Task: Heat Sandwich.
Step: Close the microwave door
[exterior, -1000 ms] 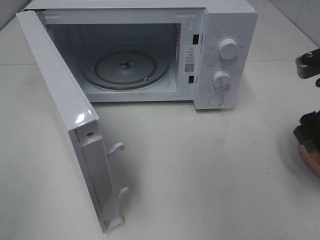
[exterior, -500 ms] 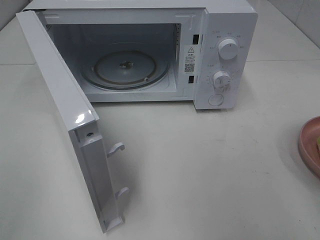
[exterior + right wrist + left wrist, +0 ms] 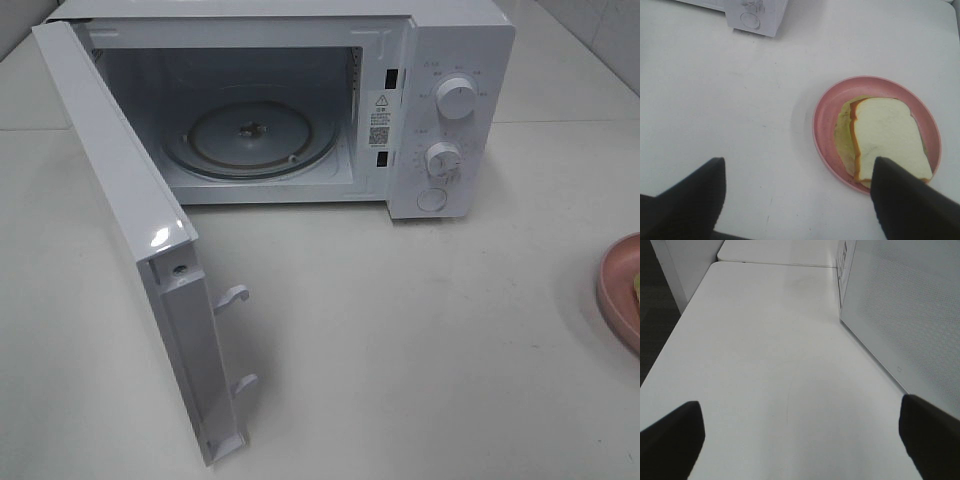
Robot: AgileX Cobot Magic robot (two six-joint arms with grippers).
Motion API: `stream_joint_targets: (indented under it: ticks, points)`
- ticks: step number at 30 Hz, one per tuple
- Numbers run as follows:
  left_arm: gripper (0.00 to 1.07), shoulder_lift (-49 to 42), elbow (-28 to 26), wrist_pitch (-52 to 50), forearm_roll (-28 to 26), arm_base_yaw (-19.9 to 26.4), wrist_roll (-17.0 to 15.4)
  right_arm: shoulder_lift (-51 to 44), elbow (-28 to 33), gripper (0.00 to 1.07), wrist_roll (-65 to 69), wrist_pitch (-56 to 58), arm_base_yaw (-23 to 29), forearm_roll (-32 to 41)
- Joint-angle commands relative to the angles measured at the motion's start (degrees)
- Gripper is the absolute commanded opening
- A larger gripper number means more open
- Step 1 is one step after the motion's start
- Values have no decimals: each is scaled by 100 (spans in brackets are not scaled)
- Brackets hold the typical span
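The sandwich [image 3: 887, 137], white bread with a brown crust edge and pale green filling, lies on a round pink plate [image 3: 822, 130] in the right wrist view. My right gripper [image 3: 797, 200] hovers above the table with its fingers wide apart and empty; one fingertip overlaps the plate's near rim. In the exterior view only the plate's edge [image 3: 620, 290] shows at the far right, and neither arm is visible. The white microwave [image 3: 440, 110] stands open, its glass turntable [image 3: 250, 135] bare. My left gripper [image 3: 800, 440] is open and empty over bare table.
The microwave door [image 3: 130, 230] swings out toward the front left, latch hooks facing right. A dotted white microwave panel [image 3: 910, 305] stands close beside the left gripper. The microwave's knob corner [image 3: 752, 15] shows beyond the plate. The white table [image 3: 400, 340] spreads between microwave and plate.
The right arm, seen a second ago at the exterior view's right edge over the plate, has pulled out of that view. The plate's edge is now uncovered.
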Motion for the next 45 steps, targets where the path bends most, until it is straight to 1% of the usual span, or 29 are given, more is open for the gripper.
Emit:
stream_joint_targets:
  ticks: [1,4,5,9,10,11,14,15,16,20,22,25,45]
  points:
    - [101,-149,23,-46,-46,17,-6,-201,-11,77,-17,241,-34,17]
    - [101,-149,23,-46,-46,17,-6,-607,149,76,-17,424,-34,17]
    - [101,-149,23,-46,-46,17,-6,-607,149,76,-17,424,-34,17]
    - [101,-149,23,-46,-46,17,-6,-1192,498,76,-29,424,-74,23]
    - [101,-149,23,-46,-46,17,-6,-1192,498,76,-29,424,-74,23]
    - [101,-149,23,-46,-46,17,-6,-1421,642,76,-46,378,-252,34]
    - [101,-149,23,-46,-46,17,-6,-1736,871,76,-115,275,-527,52]
    - [101,-149,23,-46,-46,17,-6,-1736,871,76,-115,275,-527,52]
    - [101,-149,23,-46,-46,17,-6,-1988,1020,76,-172,172,-688,103]
    - [101,-149,23,-46,-46,17,-6,-2355,1083,76,-246,-143,-859,195]
    - [101,-149,23,-46,-46,17,-6,-2630,1129,76,-355,-206,-1054,286]
    - [101,-149,23,-46,-46,17,-6,-2647,1180,76,-321,-149,-1180,384]
    - [101,-149,23,-46,-46,17,-6,-2647,1180,76,-367,-149,-1186,424]
